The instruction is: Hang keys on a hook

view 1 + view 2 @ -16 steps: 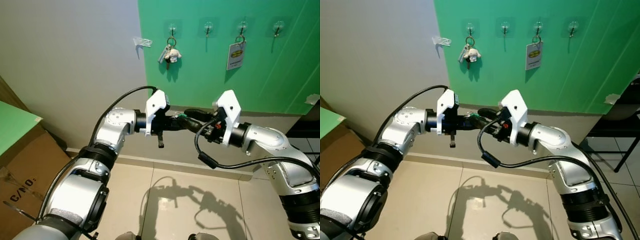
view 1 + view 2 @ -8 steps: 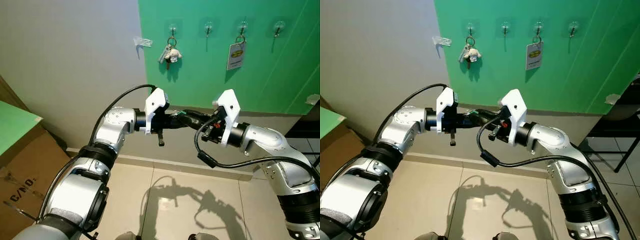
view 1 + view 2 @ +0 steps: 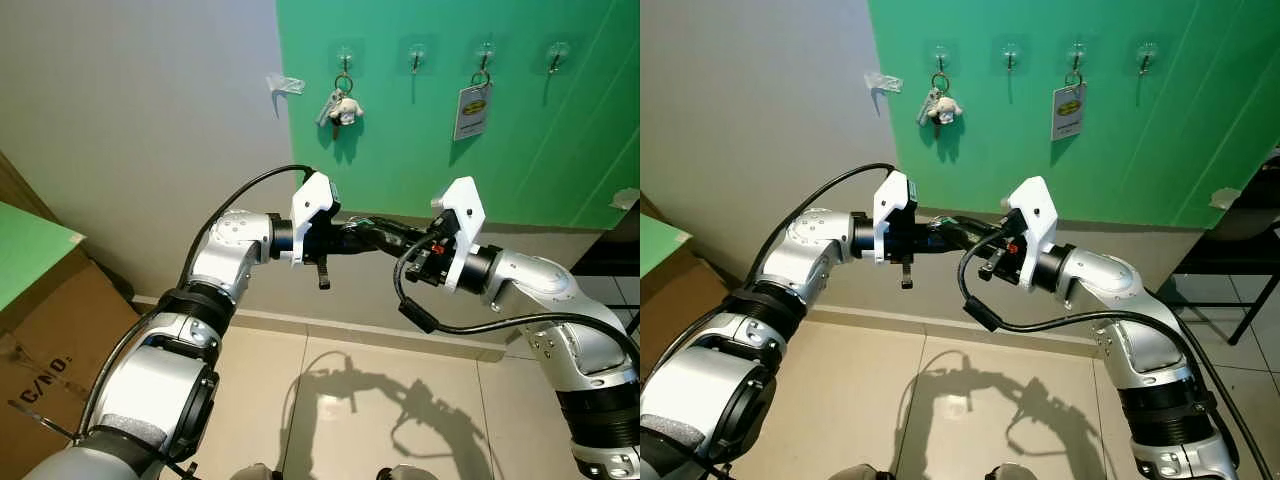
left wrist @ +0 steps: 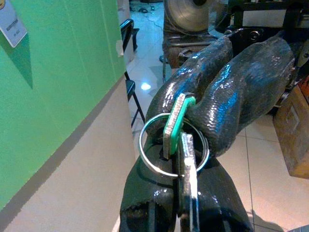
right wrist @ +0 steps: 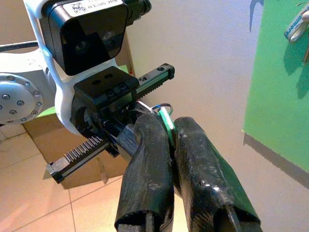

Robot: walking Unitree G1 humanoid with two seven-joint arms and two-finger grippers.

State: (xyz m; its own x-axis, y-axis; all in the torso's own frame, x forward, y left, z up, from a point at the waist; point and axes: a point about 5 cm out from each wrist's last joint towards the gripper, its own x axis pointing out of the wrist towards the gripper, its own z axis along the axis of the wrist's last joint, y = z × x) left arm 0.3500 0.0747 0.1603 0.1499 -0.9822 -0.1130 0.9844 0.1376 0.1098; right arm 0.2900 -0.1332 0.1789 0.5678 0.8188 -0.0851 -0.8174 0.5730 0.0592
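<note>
Change: both hands have risen a touch vs 1 s ago; arms otherwise as before.
Left hand: fingers closed on the keys, holding them at the lower end.
Right hand: its two fingers pinch the green key head from the opposite side, tip to tip w/ left hand.
Keys: mid-air betw. both hands, at chest height; ring + green-capped key + plain metal key, well below the hooks.
Hooks: 4 in a row on green wall. 1st carries a key bunch w/ small plush; 2nd bare; 3rd carries white tag; 4th bare.
Floor: cardboard box at robot's left, tiles w/ arm shadows.
</note>
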